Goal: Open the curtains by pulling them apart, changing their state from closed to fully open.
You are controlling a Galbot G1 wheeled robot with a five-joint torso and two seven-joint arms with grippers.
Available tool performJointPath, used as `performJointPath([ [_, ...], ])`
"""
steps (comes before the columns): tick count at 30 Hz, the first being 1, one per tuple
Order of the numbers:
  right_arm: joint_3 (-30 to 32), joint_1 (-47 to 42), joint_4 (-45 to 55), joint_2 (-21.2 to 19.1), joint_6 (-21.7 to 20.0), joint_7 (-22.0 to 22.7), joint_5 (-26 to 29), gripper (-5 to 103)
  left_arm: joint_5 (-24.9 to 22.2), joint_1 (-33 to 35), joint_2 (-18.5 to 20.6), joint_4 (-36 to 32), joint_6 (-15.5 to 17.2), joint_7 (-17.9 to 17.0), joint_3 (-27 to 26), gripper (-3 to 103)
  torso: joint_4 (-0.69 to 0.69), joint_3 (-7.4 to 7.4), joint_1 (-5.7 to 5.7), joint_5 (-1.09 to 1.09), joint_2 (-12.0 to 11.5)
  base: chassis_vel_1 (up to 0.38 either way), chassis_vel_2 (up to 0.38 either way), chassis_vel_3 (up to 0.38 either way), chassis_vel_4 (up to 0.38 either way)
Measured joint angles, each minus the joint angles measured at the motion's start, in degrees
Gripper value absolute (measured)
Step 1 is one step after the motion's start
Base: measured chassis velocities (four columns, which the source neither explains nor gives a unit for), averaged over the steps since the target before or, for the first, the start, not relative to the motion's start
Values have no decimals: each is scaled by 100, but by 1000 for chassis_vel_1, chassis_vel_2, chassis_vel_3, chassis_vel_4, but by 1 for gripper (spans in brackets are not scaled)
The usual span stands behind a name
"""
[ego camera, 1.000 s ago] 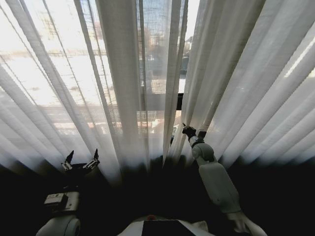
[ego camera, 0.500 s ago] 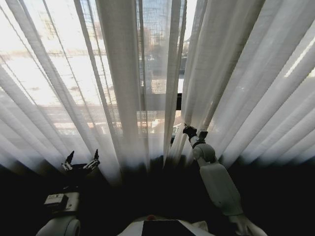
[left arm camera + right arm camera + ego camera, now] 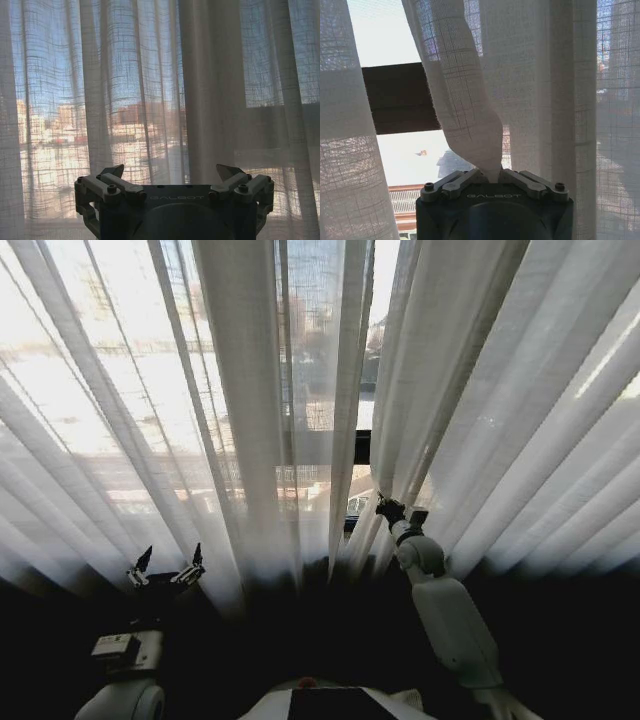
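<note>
Sheer white pleated curtains [image 3: 250, 410] barely part; the right gripper [image 3: 491, 176] pinches a thin fold that may slip out, while the left gripper [image 3: 165, 570] waits wide.

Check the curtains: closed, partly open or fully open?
Partly open. A narrow gap shows dark window frame between the curtains; the right gripper pinches the right panel's edge.

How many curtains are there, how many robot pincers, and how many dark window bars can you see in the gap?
Curtains: 2, left panel and right panel.
Pincers: 2, left pincer open, right pincer shut on the right panel's edge.
Dark window bars in the gap: 1.
Total: 5
</note>
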Motion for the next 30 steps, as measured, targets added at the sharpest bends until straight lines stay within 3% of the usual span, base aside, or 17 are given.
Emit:
performJointPath([
  [13,122,-96,68,-60,8,-6,11,0,34,29,15,22,-4,14,22,100,-1,0,0,2,0,-238,-230,235,231],
  [30,316,-180,116,-102,28,-22,41,0,85,15,-4,98,-45,33,101,100,-1,0,-1,4,0,-350,-350,347,356],
])
